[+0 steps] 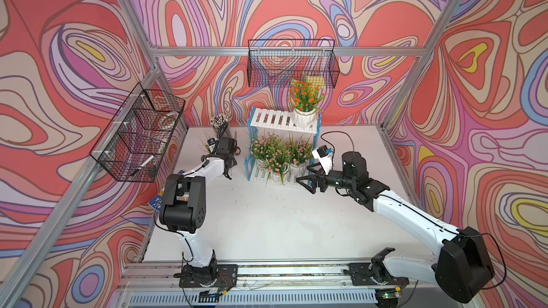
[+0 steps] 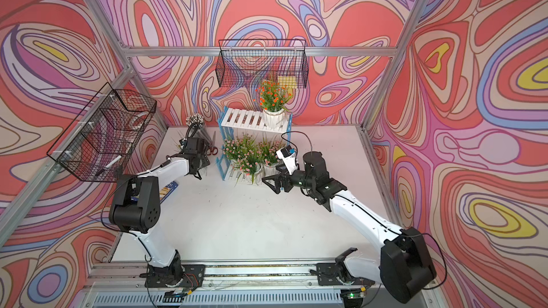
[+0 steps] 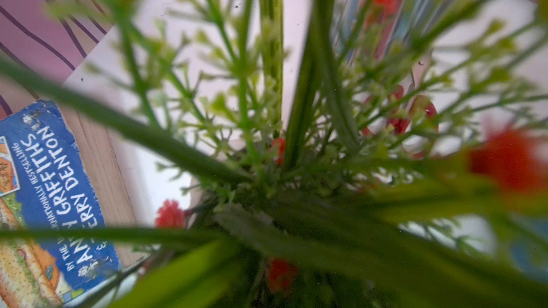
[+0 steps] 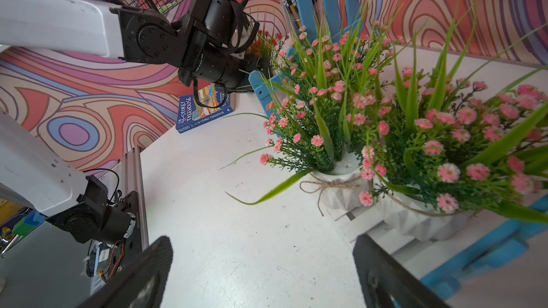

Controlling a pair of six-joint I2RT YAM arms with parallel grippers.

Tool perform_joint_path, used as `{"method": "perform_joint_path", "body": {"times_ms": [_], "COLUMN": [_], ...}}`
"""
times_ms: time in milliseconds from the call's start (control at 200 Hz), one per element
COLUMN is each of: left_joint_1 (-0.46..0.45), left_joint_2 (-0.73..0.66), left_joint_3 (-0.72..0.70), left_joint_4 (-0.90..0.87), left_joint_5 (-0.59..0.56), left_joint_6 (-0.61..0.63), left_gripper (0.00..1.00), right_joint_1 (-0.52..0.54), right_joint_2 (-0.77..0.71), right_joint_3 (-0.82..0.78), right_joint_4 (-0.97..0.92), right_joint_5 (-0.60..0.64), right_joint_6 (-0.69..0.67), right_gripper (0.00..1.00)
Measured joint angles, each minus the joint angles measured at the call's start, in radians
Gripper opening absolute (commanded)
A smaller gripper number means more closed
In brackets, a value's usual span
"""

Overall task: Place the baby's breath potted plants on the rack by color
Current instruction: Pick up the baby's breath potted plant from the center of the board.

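White worktop (image 1: 267, 217) bears the rack (image 1: 272, 118): 3 pink plants (image 1: 275, 154) below, 1 orange plant (image 1: 305, 96) above; the right gripper (image 1: 304, 185) holds its fingers (image 4: 158, 262) wide and empty; the left gripper (image 4: 255, 65) fingers: cannot tell.

I see one orange-red plant (image 1: 306, 98) upright on the top tier of the rack (image 1: 274, 119). Pink plants (image 1: 277, 155) fill its lower tier. A second orange-red plant (image 3: 281, 191) is beside it.

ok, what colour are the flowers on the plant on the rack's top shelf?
Orange-red, on the top-shelf plant; clearest in a top view.
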Motion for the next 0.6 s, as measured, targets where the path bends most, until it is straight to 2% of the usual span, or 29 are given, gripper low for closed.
{"method": "perform_joint_path", "body": {"times_ms": [601], "left_joint_1": [-0.029], "left_joint_2": [-0.238], "left_joint_3": [-0.015], "left_joint_4": [-0.035], "left_joint_5": [0.172], "left_joint_6": [0.143], "left_gripper": [0.57], "right_joint_1": [0.0], "right_joint_2": [-0.001], "right_joint_3": [0.0], "right_joint_4": [-0.003], "right_joint_5": [0.183], "right_joint_6": [0.051], "right_gripper": [0.98]}}
